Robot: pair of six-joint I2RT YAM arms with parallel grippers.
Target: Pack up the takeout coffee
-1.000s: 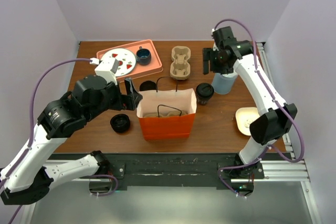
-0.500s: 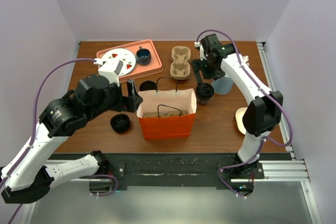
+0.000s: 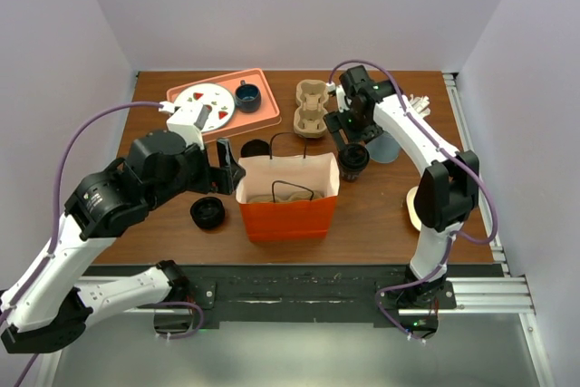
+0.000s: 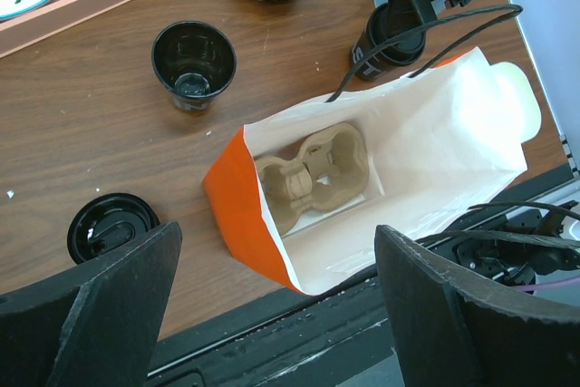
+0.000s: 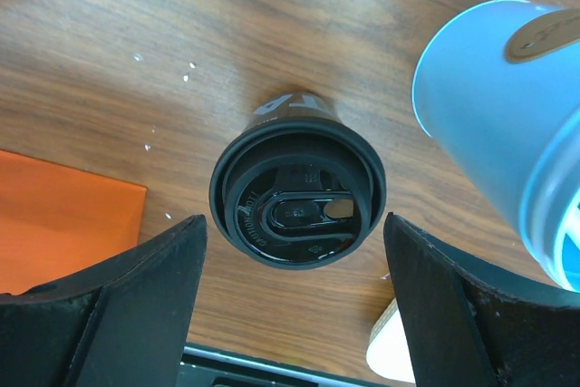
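The takeout coffee (image 5: 297, 192) stands upright on the counter (image 3: 381, 215), just off the orange paper bag (image 3: 285, 210) at about its 2 o'clock in the overhead view. A pale blue cup (image 5: 489, 106) stands close by at the coffee's 2 to 3 o'clock.

The right gripper (image 5: 292, 224) hangs directly over the lid. Its fingers are spread wide, one at 9 o'clock and one at 3 o'clock of the cup, and neither touches it. The left gripper (image 4: 276, 233) is also spread apart and holds nothing. It hovers to the left of the open mouth of the bag, where a cardboard cup carrier (image 4: 313, 174) lies on the bottom.

The cup is probably light, though I cannot tell whether it is filled. Its paper wall should give under a hard squeeze, and the snap-on plastic lid could pop off if the cup were lifted by the lid alone. The best hold is likely on the wall just under the lid, where the rolled rim stiffens the paper, with a modest squeeze. Keeping it upright matters because of the sip hole. The blue cup leaves little room on the 3 o'clock side, so that finger risks nudging it on the way down.
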